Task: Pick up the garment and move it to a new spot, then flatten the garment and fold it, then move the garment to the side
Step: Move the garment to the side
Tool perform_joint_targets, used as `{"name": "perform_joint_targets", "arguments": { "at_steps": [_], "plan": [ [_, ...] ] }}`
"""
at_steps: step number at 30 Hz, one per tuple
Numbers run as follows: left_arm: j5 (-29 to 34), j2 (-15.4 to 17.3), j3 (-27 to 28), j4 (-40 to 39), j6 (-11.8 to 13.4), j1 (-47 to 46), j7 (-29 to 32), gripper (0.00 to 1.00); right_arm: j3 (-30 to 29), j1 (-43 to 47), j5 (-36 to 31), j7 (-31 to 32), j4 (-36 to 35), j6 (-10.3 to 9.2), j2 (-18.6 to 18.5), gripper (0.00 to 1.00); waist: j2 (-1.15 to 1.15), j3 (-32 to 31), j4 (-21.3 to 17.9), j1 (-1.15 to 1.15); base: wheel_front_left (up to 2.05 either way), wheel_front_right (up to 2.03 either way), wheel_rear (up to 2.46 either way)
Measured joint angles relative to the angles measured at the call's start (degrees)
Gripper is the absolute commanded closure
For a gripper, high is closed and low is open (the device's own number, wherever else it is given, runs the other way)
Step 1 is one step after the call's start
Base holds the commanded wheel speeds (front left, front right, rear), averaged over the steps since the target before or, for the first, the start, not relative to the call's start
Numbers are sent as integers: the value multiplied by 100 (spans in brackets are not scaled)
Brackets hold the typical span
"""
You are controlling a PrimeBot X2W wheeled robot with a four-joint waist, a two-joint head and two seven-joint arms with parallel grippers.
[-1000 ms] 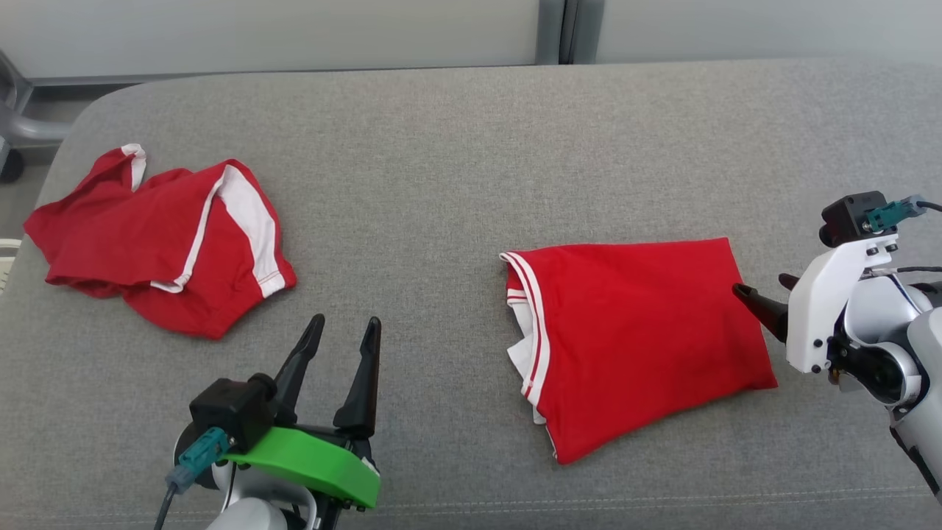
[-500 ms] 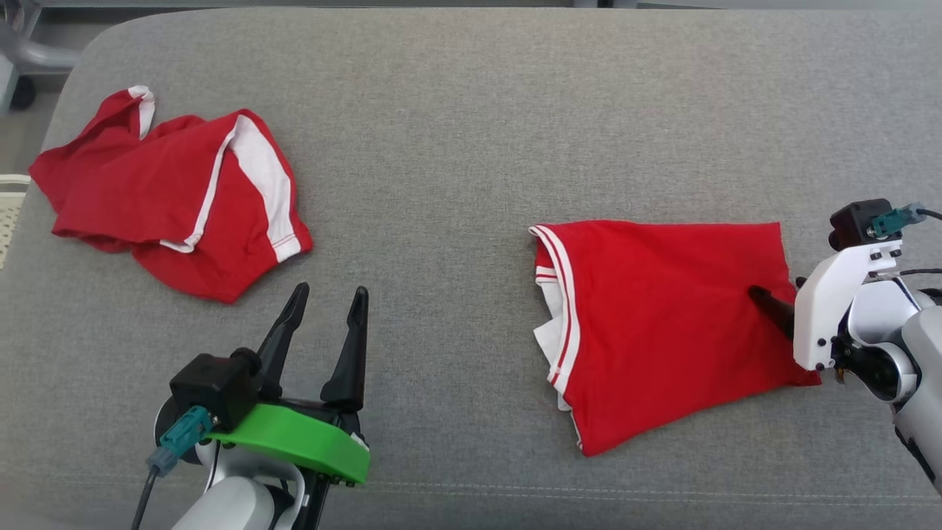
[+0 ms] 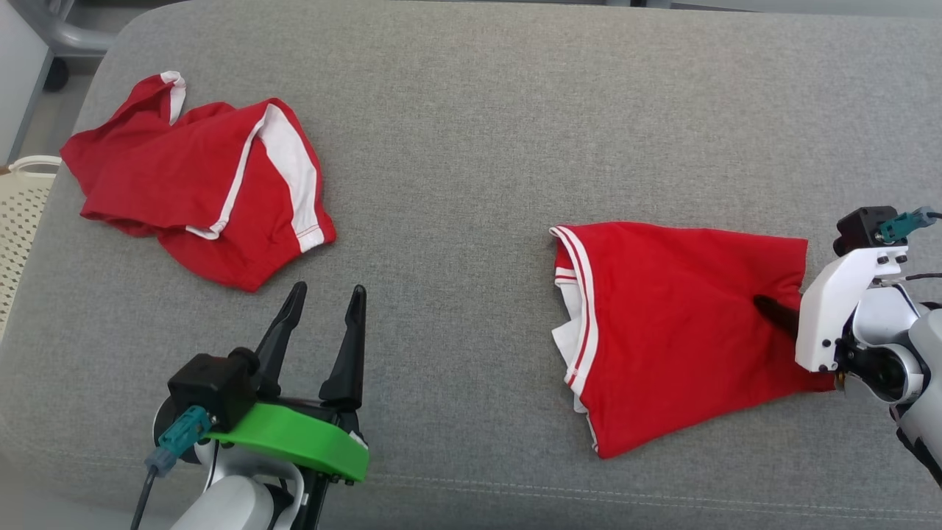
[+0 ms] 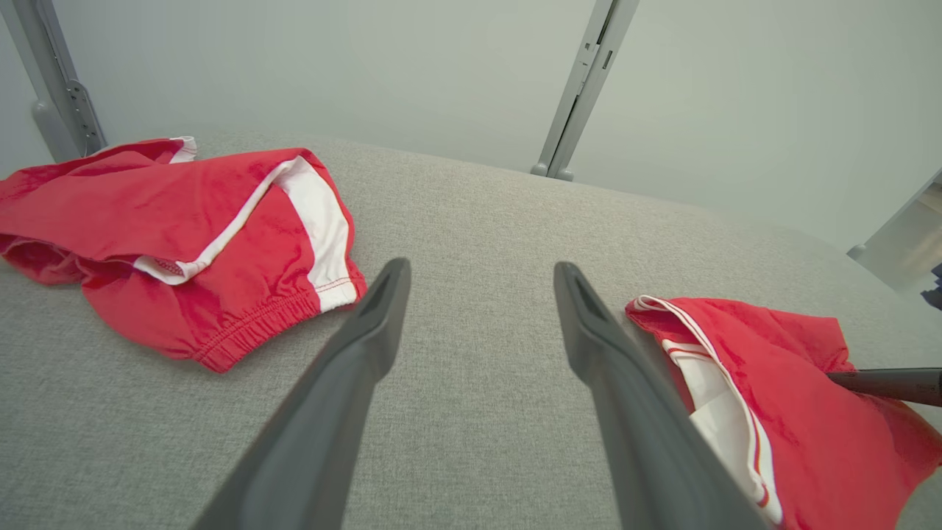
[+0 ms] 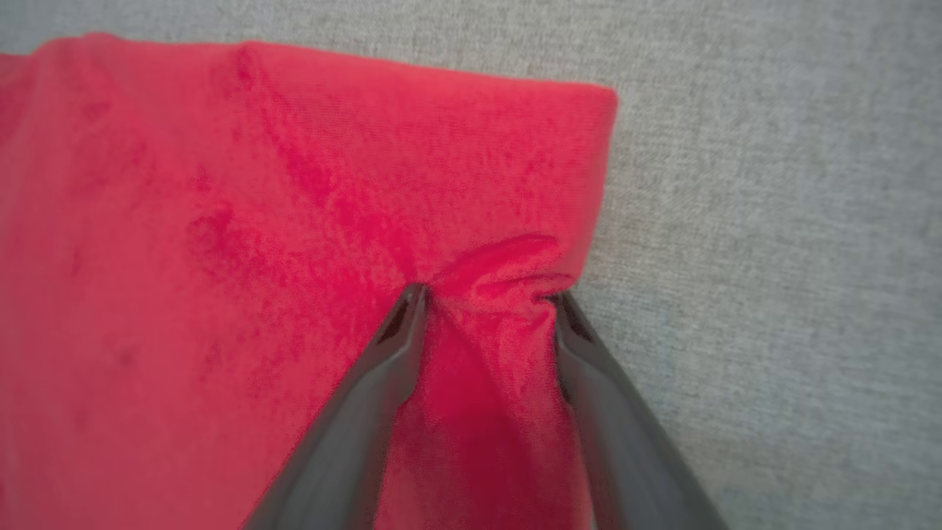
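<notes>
Hovering at about 7 o'clock in the head view, the left gripper has its two dark fingers well apart and holds nothing. It points toward 12 o'clock over the grey padded surface, probably parked there so that it does not disturb the cloth. A little farther, at about 4 o'clock, lies the folded garment, red with white striped trim on its 9 o'clock edge. It rests flat on the surface in a compact shape, so I judge that the folding is done and the move to the side is the step in hand. The right gripper comes in from 3 o'clock and stands on the garment's 3 o'clock edge. Its fingers are apart, both tips pressed into the cloth, with a small ridge of cloth gathered between them. To me this looks like the beginning of a pinch, not a firm grip. The edge is chosen, I think, because the stack can be dragged from there without opening the fold. Farthest, at 10 o'clock, a crumpled garment of the same red lies well apart, near a pale basket at the surface's 9 o'clock end.
</notes>
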Motion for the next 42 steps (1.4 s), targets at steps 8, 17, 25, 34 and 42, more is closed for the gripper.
{"name": "perform_joint_targets", "arguments": {
  "at_steps": [8, 17, 25, 34, 42],
  "plan": [
    [0, 0, -10, -8, 13, -1, -19, 0, 199, -174, -55, -442, 63, 4, -81, 100, 0, -51, -141, 0, 0, 0, 0],
    [19, 45, -55, -69, 22, -12, 25, 0, 235, -577, -249, -773, 278, 8, -170, 100, 0, -96, -586, 0, 0, 0, 0],
    [80, 105, -88, -201, 48, -110, 87, 0, 292, -984, -400, -900, 318, 8, -200, 100, 0, -60, -1177, 0, 0, 0, 0],
    [231, 220, -112, -383, 73, -402, 277, 0, 201, -1574, -497, -1115, 559, 8, -172, 100, 0, 91, -1954, 0, 0, 0, 0],
    [382, 385, -110, -654, 131, -670, 445, 0, 64, -2167, -722, -1505, 1143, 8, -89, 100, 0, 508, -2390, 0, 0, 0, 0]
  ]
}}
